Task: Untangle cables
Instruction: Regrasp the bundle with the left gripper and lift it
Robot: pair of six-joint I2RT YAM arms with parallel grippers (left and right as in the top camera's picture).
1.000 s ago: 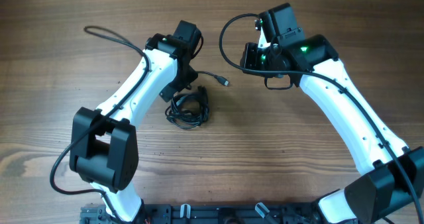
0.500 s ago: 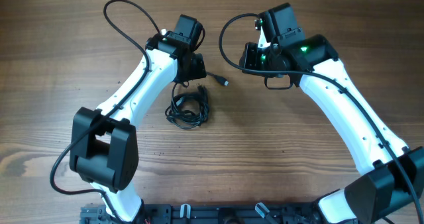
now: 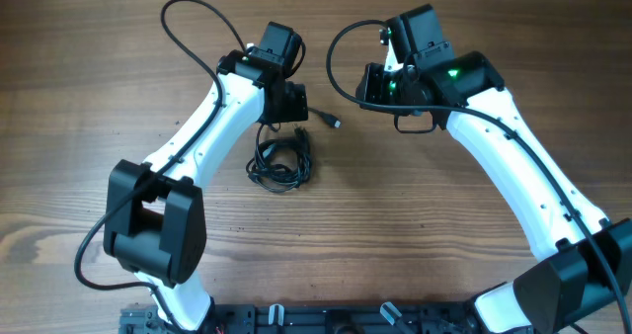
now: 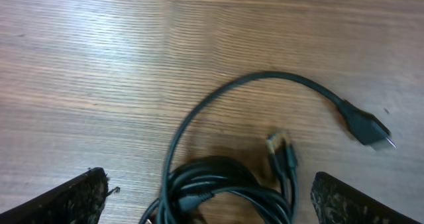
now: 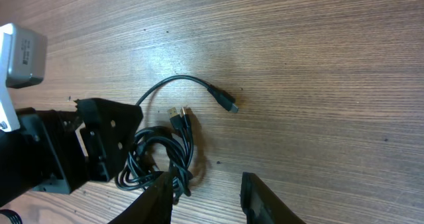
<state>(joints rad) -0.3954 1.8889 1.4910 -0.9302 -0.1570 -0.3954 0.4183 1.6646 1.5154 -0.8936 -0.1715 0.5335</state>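
Note:
The cables (image 3: 281, 162) lie as a small black knotted coil on the wooden table, just in front of my left gripper (image 3: 284, 117). One loose end curves right to a plug (image 3: 336, 123). In the left wrist view the coil (image 4: 225, 184) sits low between my wide-open fingers (image 4: 73, 201), and the plug (image 4: 368, 128) lies off to the right. My left gripper (image 4: 212, 204) holds nothing. My right gripper (image 3: 369, 87) hovers to the right of the plug. In the right wrist view it (image 5: 209, 201) stands partly open and empty, with the coil (image 5: 162, 158) to its left.
The left arm's own thick wire (image 3: 188, 18) loops up at the back left. The right arm's wire (image 3: 341, 47) arcs between the two wrists. A black rail (image 3: 296, 319) runs along the table's front edge.
My left gripper has opened wide and shifted toward the back, away from the coil. Its arm wire swung toward the back. The right jaws parted slightly. The coil stayed put.

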